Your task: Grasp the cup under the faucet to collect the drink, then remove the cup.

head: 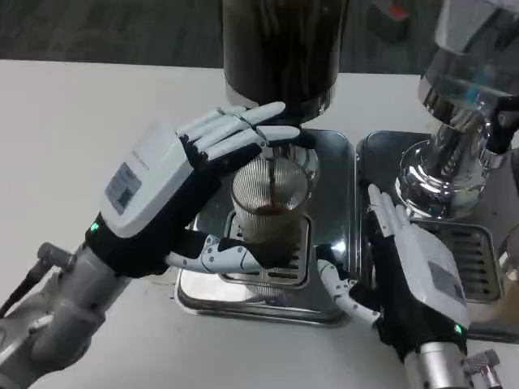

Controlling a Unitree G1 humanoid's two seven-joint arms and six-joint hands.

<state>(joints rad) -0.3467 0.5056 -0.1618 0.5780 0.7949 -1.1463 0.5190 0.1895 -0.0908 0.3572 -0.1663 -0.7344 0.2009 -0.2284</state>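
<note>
A ribbed clear cup (270,198) stands on the grate of the steel drip tray (334,174), under the faucet (285,139) of a dark drink dispenser (280,49). A thin dark stream runs into the cup, and dark liquid lies low in it. My left hand (166,190) reaches in from the left to the faucet above the cup: its fingers (239,130) are on the tap, and its thumb (223,255) is spread apart from them. My right hand (418,271) moves at the tray's right edge, fingers apart and holding nothing.
A second steel tray (381,146) on the right carries a shiny chrome dispenser (454,162) with a grate in front of it. White tabletop stretches to the left and along the near edge. The dispenser's body hangs low over the cup.
</note>
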